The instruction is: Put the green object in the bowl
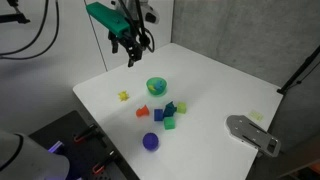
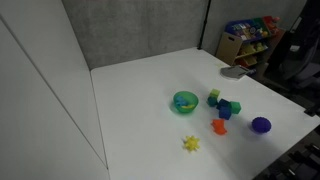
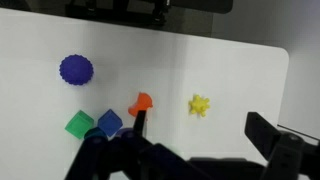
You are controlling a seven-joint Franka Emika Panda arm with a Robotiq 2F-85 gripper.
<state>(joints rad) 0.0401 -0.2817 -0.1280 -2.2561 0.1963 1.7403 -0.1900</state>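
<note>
The small round green bowl stands near the middle of the white table and also shows in an exterior view. Two small green blocks lie beside blue blocks just past the bowl. They also show in an exterior view. One green block shows in the wrist view at the lower left. My gripper hangs open and empty high above the table. In the wrist view its fingers are spread over bare table below a yellow toy. The bowl is out of the wrist view.
A yellow star toy, a red toy and a round purple ball lie around the blocks. A grey object lies near one table edge. Shelves with toys stand beyond the table.
</note>
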